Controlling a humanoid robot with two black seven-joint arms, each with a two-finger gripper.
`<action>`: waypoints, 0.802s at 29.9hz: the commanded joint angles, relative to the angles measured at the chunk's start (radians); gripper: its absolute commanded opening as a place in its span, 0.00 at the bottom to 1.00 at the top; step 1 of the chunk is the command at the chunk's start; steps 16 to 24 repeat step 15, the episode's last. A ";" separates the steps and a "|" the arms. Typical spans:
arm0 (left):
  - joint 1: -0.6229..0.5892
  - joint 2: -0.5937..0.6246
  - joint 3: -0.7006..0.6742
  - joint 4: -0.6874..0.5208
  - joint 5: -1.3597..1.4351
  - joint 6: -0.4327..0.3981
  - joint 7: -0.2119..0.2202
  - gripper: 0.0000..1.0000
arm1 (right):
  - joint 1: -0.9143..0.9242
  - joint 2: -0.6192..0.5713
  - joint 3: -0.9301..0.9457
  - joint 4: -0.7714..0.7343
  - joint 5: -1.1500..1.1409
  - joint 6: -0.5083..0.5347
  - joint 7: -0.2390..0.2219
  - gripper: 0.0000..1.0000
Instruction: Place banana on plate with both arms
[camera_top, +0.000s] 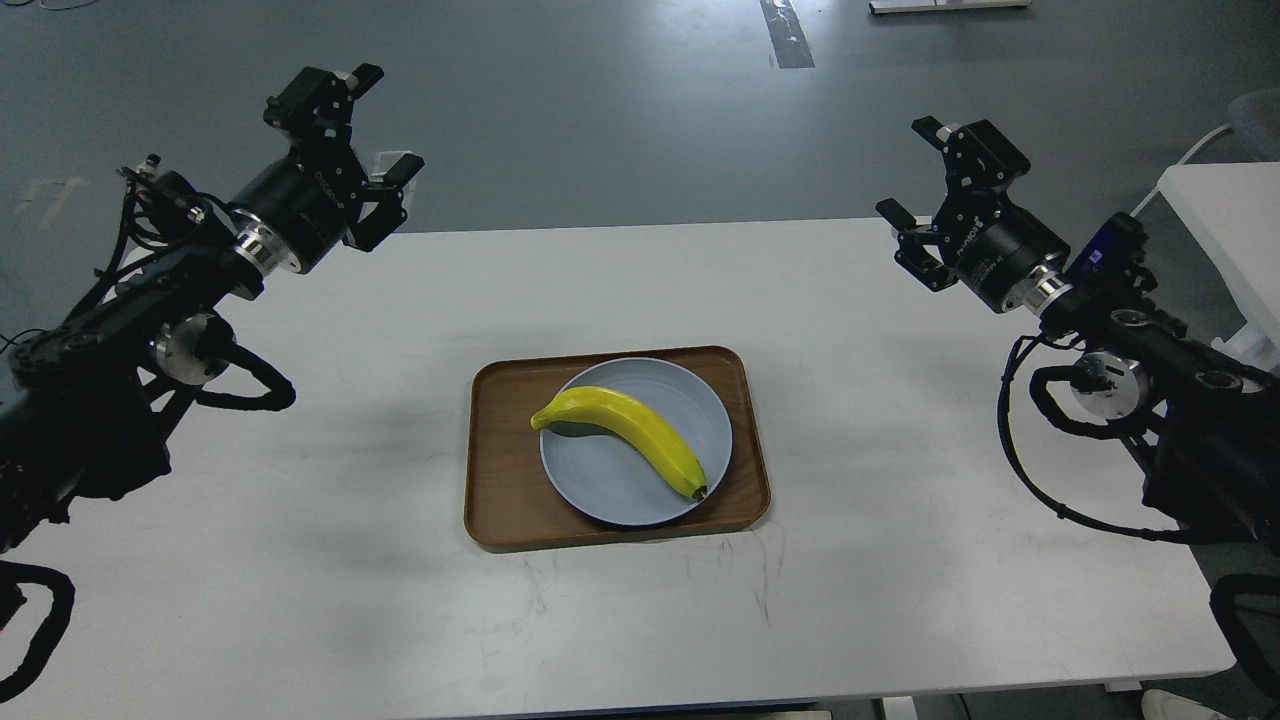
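The yellow banana lies across the pale blue-grey plate, stem end at the left rim, dark tip at the lower right rim. The plate rests in a brown wooden tray at the table's middle. My left gripper is open and empty, raised above the table's far left edge. My right gripper is open and empty, raised above the table's far right edge. Both are well away from the banana.
The white table holds only the tray. A second white table and a chair stand at the right, beyond the right arm. Grey floor lies behind.
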 joint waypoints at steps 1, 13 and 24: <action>0.038 -0.030 -0.003 0.016 -0.001 0.000 0.000 0.99 | -0.055 0.026 0.030 0.000 0.058 0.000 0.001 0.99; 0.073 -0.086 0.000 0.073 0.002 0.000 0.001 0.99 | -0.078 0.063 0.033 -0.024 0.064 0.000 0.001 1.00; 0.076 -0.086 -0.002 0.073 0.004 0.000 0.000 0.99 | -0.078 0.063 0.030 -0.023 0.064 0.000 0.001 1.00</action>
